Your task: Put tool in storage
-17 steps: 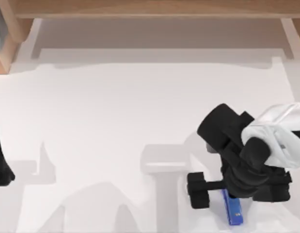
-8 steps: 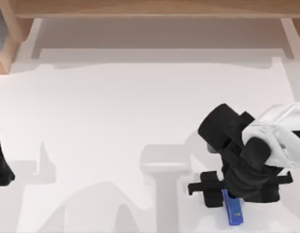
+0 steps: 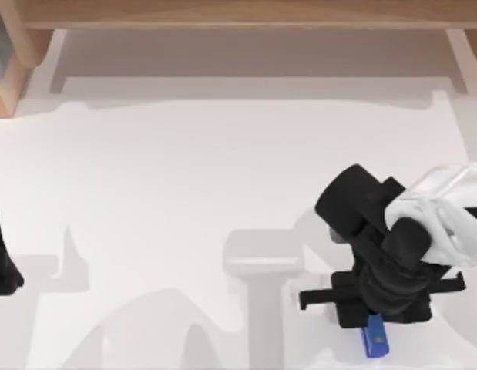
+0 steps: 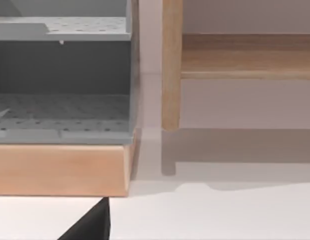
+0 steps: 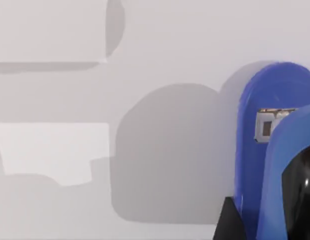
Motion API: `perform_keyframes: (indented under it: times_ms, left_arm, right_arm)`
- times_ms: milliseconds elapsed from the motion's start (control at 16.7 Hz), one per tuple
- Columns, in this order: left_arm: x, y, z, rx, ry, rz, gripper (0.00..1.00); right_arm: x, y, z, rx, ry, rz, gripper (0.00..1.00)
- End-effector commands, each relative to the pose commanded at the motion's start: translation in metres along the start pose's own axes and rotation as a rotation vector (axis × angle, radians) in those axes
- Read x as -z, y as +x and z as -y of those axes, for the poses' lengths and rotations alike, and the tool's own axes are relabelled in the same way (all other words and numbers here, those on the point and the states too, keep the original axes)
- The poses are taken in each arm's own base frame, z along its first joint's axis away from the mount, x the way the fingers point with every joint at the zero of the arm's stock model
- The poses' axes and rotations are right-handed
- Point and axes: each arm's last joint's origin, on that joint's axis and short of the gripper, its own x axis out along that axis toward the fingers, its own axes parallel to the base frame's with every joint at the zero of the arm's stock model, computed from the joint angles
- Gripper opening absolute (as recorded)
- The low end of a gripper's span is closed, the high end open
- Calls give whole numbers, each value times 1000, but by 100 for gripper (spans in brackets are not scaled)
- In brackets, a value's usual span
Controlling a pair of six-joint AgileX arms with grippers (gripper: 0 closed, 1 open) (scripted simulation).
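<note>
- The tool [image 3: 374, 339] lies on the white table [image 3: 184, 193] at the lower right of the top view, close to the bottom edge, with just its near end poking out below the right gripper [image 3: 361, 312].
- Its long axis runs up-and-down in the top view, tilted slightly — the rest of its length goes under the gripper.
- The right gripper sits directly over the tool, so the tool lies straight beneath the claw rather than off to a side; whether the fingers touch it I cannot tell.
- In the right wrist view the tool [image 5: 275, 150] is very close, with its pale label mark and a black part at the frame's lower right.
- Whether the right claw is apart or together I cannot tell — the wrist hides the fingertips from above.
- The left arm [image 3: 1, 262] is parked at the left edge of the top view, well apart from the tool; the right arm is plainly the nearer one.
- The storage shelf [image 4: 64, 100] — grey, on a wooden base — faces the left wrist camera, and its corner shows at the upper left of the top view, far across the table from the tool.
- My judgement: the grasp depends on the fingers closing across the tool's narrow width, square to its long axis.
</note>
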Motion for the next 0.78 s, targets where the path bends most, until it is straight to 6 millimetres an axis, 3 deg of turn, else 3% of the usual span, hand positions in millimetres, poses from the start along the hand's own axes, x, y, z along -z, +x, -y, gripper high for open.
perform_keyframes:
  times_ms: [360, 780]
  left_arm:
    - [0, 0, 0, 0, 0, 0, 100]
    - [0, 0, 0, 0, 0, 0, 100]
  right_arm:
    - [0, -2, 0, 2, -3, 4, 0]
    - [-2, -28, 0, 8, -4, -3, 0]
